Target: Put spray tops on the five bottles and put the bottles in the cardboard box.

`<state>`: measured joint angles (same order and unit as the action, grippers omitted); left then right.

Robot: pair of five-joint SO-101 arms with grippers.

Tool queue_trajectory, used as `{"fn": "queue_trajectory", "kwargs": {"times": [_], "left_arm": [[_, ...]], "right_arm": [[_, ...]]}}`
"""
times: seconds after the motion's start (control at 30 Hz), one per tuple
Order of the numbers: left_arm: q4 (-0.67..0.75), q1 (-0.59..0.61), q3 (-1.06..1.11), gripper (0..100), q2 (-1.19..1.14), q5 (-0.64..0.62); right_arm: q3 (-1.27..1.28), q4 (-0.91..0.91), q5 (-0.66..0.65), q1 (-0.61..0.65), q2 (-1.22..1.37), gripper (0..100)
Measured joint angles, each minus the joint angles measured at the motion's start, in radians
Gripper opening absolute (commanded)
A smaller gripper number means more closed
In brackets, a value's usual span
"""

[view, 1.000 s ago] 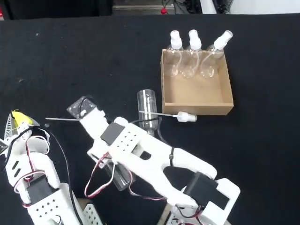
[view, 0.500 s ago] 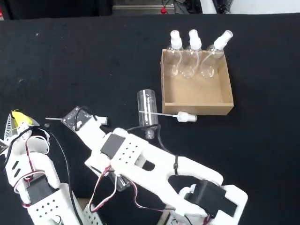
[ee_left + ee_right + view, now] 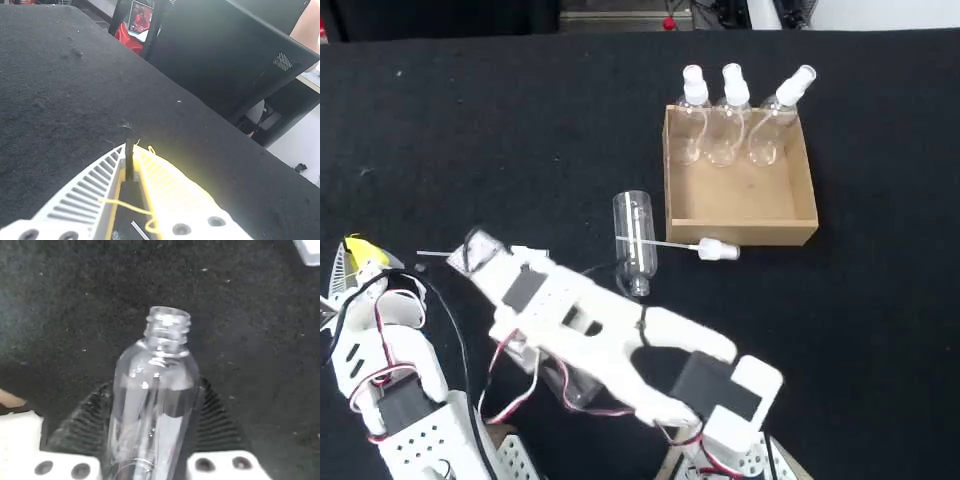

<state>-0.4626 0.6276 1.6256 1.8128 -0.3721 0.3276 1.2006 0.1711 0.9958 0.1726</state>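
My right gripper (image 3: 478, 250) is shut on a clear open-necked bottle (image 3: 152, 405), held low over the black table at the front left; its black fingers (image 3: 80, 425) flank the bottle's body. A second clear bottle (image 3: 634, 238) lies on the table left of the cardboard box (image 3: 740, 232). A white spray top (image 3: 718, 250) rests by the box's front wall, its thin tube crossing that bottle. Another spray top (image 3: 530, 252) lies beside the right gripper. Three capped bottles (image 3: 725, 120) lean against the box's back wall. My left gripper (image 3: 358, 255) (image 3: 131, 150) sits shut and empty at the left edge.
The right arm (image 3: 610, 335) stretches diagonally across the front of the table from its base (image 3: 725, 415). A clear object (image 3: 570, 385) shows partly beneath that arm among loose cables. Open black table lies at the back left.
The right arm has swung left and toward the front, lowering its open gripper to the bottle and closing on it. The left arm has stayed still.
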Motion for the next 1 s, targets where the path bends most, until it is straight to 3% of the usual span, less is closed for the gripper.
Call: {"fn": "queue_trajectory", "kwargs": {"times": [0.1,0.33,0.47,0.63,0.83,1.0], "left_arm": [[0.000,0.000,0.000,3,0.000,0.000],[0.000,0.000,0.029,3,0.000,0.000],[0.000,-0.015,0.031,3,0.000,-0.002],[0.000,-0.081,0.041,3,-0.002,0.000],[0.000,-0.163,0.043,3,0.000,0.110],[0.000,-0.206,0.044,3,0.000,0.130]], "right_arm": [[-0.051,0.064,-0.041,-0.094,-0.005,1.1],[-0.140,0.319,-0.285,-0.227,-0.155,1.1],[-0.140,0.477,-0.414,-0.377,-0.226,1.1],[-0.087,0.526,-0.606,-0.672,-0.361,1.1],[0.078,0.526,-0.870,-1.097,-0.494,1.1],[0.137,0.485,-1.054,-1.422,-0.508,1.5]]}}
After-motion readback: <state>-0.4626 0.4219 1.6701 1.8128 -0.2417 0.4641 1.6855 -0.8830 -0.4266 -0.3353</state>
